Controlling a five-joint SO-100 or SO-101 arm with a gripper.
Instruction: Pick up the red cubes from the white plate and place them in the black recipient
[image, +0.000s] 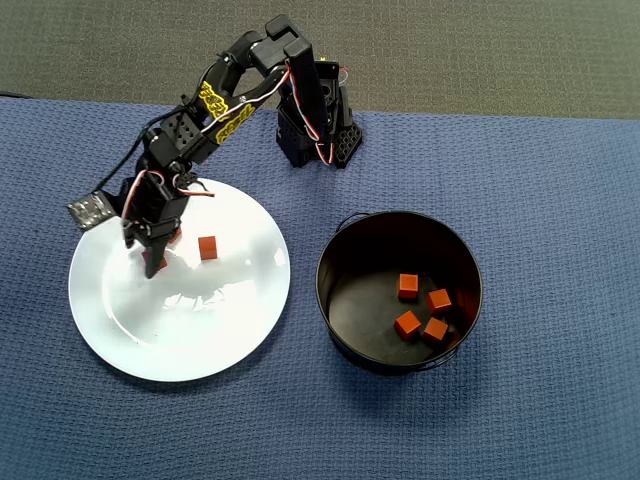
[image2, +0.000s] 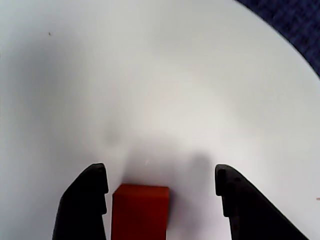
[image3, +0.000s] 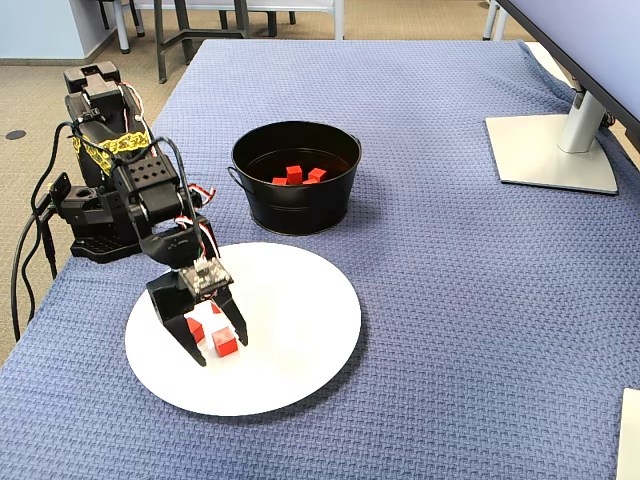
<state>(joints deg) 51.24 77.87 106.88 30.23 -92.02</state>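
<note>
My gripper (image2: 161, 170) hangs low over the white plate (image2: 165, 75), jaws open. One red cube (image2: 140, 212) lies on the plate between the fingers, close to the left finger (image2: 85, 200) in the wrist view and apart from the right one. In the overhead view the gripper (image: 150, 266) is over the plate's (image: 180, 330) upper left part, with a second cube (image: 207, 247) lying free to its right and a third (image: 176, 237) half hidden by the wrist. The black recipient (image: 340, 240) holds several red cubes (image: 408, 286). In the fixed view the gripper (image3: 221, 348) straddles a cube (image3: 225, 343).
The arm's base (image: 318, 130) stands behind the plate and pot on a blue woven cloth (image: 560, 200). A monitor foot (image3: 550, 150) stands at the far right in the fixed view. The pot (image3: 295, 205) sits just beyond the plate (image3: 300, 330) there.
</note>
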